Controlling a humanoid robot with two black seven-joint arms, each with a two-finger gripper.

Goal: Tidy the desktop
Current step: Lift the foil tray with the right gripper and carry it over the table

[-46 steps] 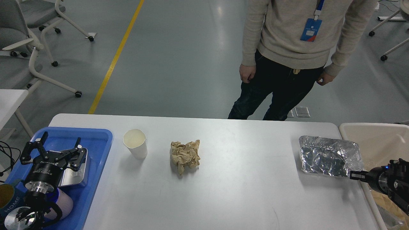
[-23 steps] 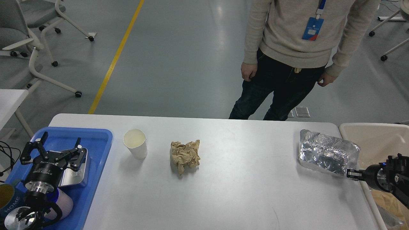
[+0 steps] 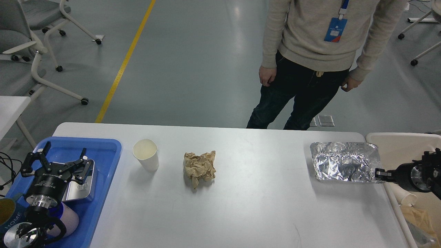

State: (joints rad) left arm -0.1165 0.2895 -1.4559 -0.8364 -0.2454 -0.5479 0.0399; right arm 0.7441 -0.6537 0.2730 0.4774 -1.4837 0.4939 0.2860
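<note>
At desktop (image 3: 262, 206) right edge, right gripper (image 3: 379, 174) pinching foil tray (image 3: 344, 162) corner

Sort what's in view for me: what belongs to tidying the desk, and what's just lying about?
Belongs to the job:
desktop
foil tray, at the right claw
paper cup
crumpled paper
blue tray
beige bin

Just lying about:
chairs
person
</note>
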